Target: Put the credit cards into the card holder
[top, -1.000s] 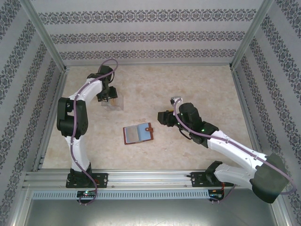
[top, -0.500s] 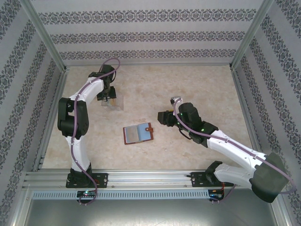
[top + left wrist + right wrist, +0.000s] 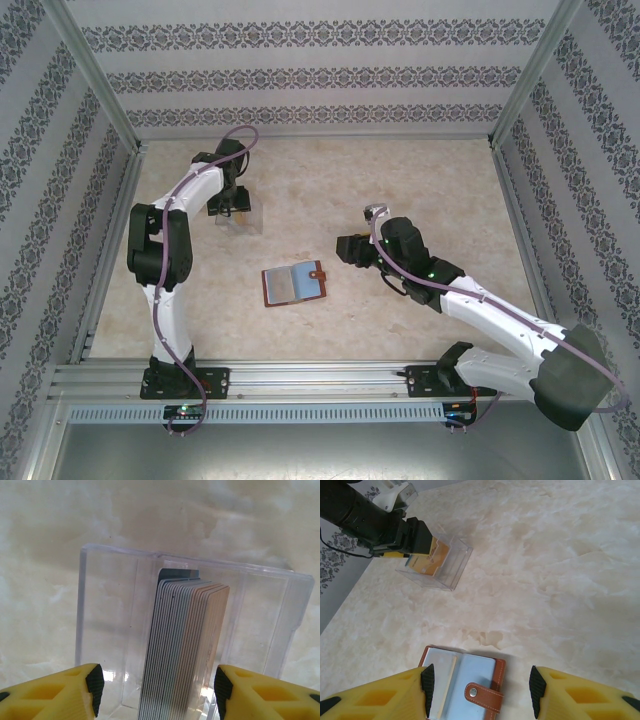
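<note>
Thin silvery-grey and tan plastic credit cards (image 3: 182, 645) stand packed in a clear plastic box (image 3: 100, 605), left jaws spread astride | reddish-brown leather card holder (image 3: 295, 285) open on the table (image 3: 430, 180), right jaws spread above | cards likely light, stiff, slick: pinch one top edge

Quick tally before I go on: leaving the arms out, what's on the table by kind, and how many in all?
Clear plastic box: 1
Stack of thin silvery-grey and tan cards, standing on edge in the box: 1 (single cards too tightly packed to count)
Reddish-brown leather card holder, lying open: 1
Total: 3
</note>
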Action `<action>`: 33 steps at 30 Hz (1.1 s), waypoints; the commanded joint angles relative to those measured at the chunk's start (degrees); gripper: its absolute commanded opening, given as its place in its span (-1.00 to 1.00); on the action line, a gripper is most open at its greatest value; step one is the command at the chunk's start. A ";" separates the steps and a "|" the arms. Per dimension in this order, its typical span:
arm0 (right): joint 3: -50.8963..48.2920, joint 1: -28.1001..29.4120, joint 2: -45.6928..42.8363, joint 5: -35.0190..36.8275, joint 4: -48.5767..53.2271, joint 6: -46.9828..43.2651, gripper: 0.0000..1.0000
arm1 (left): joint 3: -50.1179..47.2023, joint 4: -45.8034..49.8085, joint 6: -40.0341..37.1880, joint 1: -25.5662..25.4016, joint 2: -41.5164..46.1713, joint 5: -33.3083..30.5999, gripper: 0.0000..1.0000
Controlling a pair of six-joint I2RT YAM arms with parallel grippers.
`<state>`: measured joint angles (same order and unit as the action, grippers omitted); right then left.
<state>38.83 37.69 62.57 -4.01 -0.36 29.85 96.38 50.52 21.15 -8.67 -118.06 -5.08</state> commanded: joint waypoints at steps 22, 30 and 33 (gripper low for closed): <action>-1.83 -0.82 -0.95 -0.38 -0.97 1.56 0.10 | -0.39 1.89 0.34 -1.12 3.06 -11.44 -0.01; -2.22 -0.89 -1.05 -0.47 -1.05 1.76 0.10 | -0.09 2.02 0.19 -1.55 3.38 -12.58 -0.34; -2.35 -0.92 -1.04 -0.56 -1.05 1.88 0.10 | 0.04 2.21 -0.02 -1.57 3.29 -12.50 -0.44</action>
<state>37.10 37.58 62.61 -4.10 -0.58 31.31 96.51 50.65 21.30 -9.80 -116.90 -15.57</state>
